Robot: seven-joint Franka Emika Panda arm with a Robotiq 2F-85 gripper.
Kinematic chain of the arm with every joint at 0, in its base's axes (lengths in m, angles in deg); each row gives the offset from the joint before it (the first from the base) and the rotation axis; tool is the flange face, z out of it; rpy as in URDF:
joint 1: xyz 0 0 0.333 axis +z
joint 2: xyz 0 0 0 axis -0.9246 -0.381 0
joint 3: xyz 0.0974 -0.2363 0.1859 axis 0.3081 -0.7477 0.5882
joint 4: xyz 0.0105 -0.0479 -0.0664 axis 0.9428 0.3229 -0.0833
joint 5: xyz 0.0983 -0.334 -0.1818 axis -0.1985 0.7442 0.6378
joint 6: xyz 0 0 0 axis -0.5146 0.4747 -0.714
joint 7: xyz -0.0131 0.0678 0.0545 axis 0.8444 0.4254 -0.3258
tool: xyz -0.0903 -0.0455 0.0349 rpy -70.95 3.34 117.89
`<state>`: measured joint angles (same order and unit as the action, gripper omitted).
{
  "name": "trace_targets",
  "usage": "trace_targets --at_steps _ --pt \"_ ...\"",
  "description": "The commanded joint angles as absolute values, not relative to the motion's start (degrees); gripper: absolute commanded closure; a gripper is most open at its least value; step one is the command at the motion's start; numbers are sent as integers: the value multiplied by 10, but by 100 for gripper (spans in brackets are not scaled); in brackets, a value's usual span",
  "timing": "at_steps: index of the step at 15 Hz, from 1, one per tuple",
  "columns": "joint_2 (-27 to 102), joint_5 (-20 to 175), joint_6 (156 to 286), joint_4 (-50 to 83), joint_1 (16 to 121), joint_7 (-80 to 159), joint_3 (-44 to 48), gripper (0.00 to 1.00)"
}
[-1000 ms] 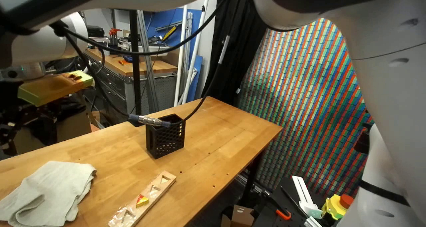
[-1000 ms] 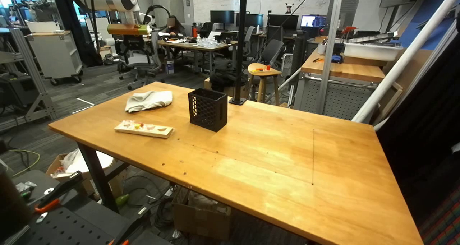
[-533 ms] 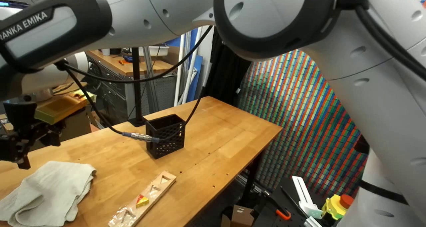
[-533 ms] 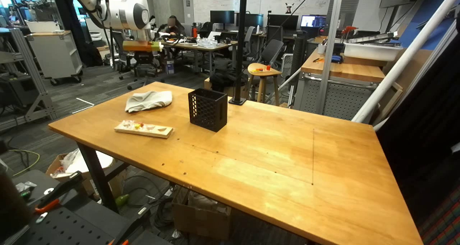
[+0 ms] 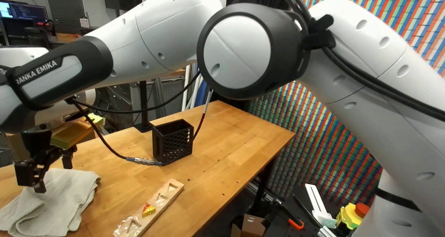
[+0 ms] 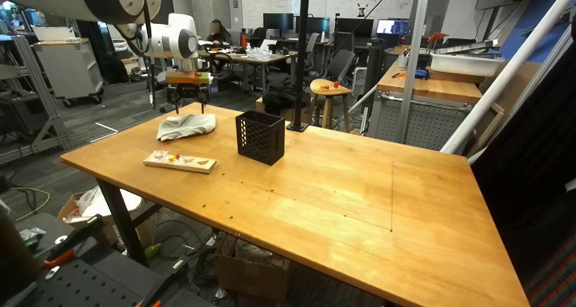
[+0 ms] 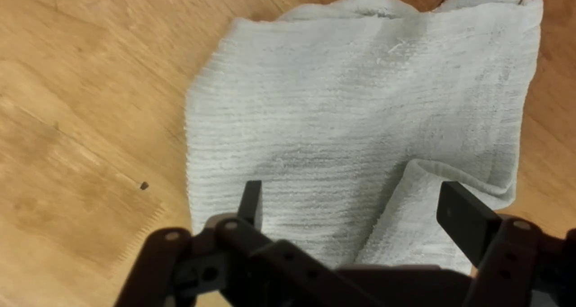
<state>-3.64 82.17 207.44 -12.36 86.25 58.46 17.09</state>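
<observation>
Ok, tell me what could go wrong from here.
The open hand is above the cloth, a folded flap partly between its fingers: closing there might catch just one layer. With the wooden tabletop right beneath the cloth, going too low could jam the fingers. In an exterior view, slack cable from the arm passes in front of the black crate; it may snag.

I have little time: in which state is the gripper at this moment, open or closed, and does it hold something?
Gripper: open wide, holding nothing, above the cloth.
</observation>
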Motion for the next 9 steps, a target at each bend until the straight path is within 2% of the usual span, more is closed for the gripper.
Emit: trace_targets --at_steps 1,7,8,9 --pt "-93 805 2061 -190 864 599 176 0" --pt "-152 778 2070 -223 860 598 187 0" --pt "-151 775 2075 -218 856 595 192 25" --pt "-153 772 2077 -220 856 595 193 27"
